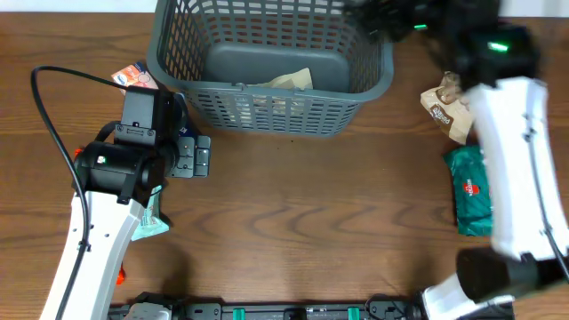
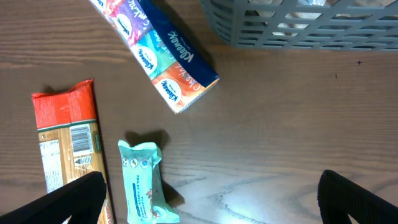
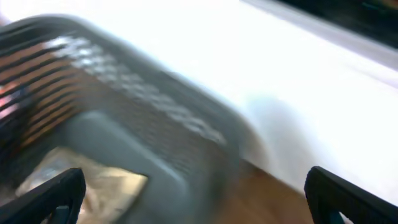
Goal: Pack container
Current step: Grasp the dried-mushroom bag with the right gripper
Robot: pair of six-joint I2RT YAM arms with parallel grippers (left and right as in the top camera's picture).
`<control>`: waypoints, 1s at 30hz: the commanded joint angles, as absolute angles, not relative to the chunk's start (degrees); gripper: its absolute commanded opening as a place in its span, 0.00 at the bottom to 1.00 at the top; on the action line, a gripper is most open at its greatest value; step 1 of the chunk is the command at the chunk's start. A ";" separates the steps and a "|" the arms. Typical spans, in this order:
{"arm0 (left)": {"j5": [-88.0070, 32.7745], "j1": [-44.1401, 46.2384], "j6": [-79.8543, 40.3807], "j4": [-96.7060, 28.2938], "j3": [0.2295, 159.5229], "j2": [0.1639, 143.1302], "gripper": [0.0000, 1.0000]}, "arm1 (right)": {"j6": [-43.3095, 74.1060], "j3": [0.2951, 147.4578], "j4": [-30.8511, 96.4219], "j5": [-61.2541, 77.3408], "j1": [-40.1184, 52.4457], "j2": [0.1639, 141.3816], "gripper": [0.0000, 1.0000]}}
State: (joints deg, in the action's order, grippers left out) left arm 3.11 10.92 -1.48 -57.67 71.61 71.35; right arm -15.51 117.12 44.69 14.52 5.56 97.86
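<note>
The dark grey slotted container stands at the back middle of the table, with a beige pack lying inside. My right gripper is blurred over the container's right rim. In the right wrist view it is open and empty, above the container wall and the beige pack. My left gripper sits left of the container, low over the table. In the left wrist view it is open and empty, with a mint wipes pack between its fingers near the left one.
A colourful tissue pack and a red and tan pack lie left of the container corner. On the right lie a brown snack bag and a green pack. The tissue pack shows behind my left arm.
</note>
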 commanded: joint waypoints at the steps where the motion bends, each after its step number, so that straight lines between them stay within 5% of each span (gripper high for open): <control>1: 2.98 10.68 -0.89 -57.76 71.46 71.05 0.99 | -1.63 117.49 48.56 5.54 -0.91 94.89 0.98; 10: 2.98 10.68 -0.91 -57.74 71.46 71.05 0.99 | 23.79 117.30 60.47 -0.78 -11.18 100.90 0.99; 30: 2.96 10.68 -0.97 -57.80 71.46 71.05 0.99 | 25.85 117.30 57.43 -2.35 -12.71 132.86 0.99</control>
State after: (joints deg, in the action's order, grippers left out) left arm 3.14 10.92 -1.48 -57.65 71.61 71.35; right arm 25.10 117.16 58.30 -1.54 -11.90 131.74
